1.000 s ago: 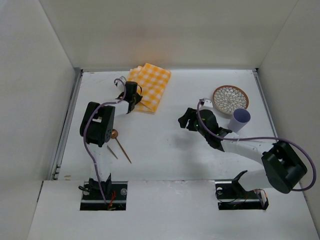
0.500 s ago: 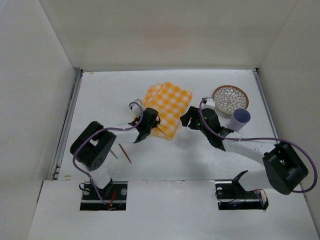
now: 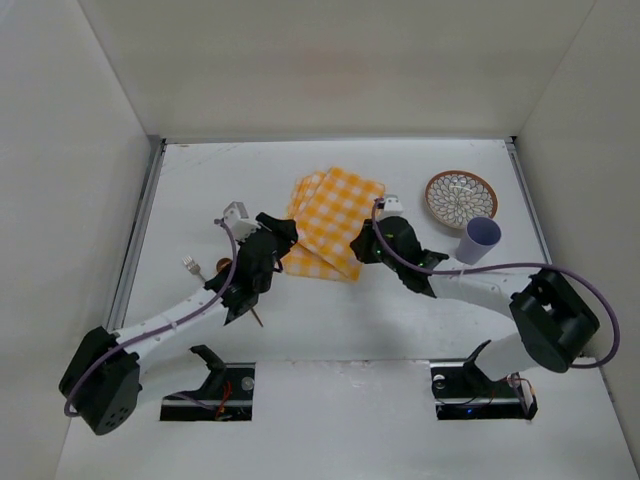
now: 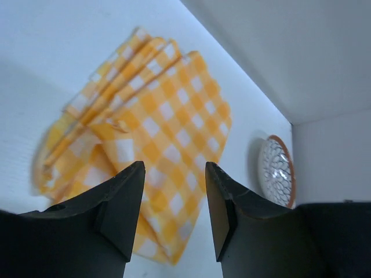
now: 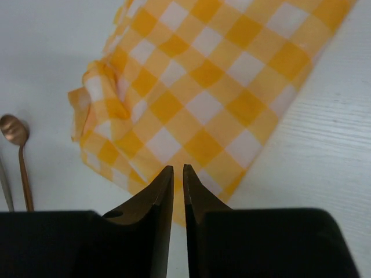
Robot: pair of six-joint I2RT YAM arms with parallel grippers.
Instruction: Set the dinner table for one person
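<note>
The yellow-and-white checked cloth lies folded in the middle of the dinner table. My left gripper stands open just off the cloth's left edge; in the left wrist view the cloth shows between its fingers, which touch nothing. My right gripper is at the cloth's right near edge. In the right wrist view its jaws are drawn almost together over the cloth, holding nothing.
A patterned plate and a lilac cup stand at the right. A fork and a copper spoon lie left of the left arm; the spoon also shows in the right wrist view. Metal rails edge the table.
The cloth was dragged from the back left to the middle. The left gripper then opened, let it go and drew back. The right gripper closed in on the cloth's right edge.
</note>
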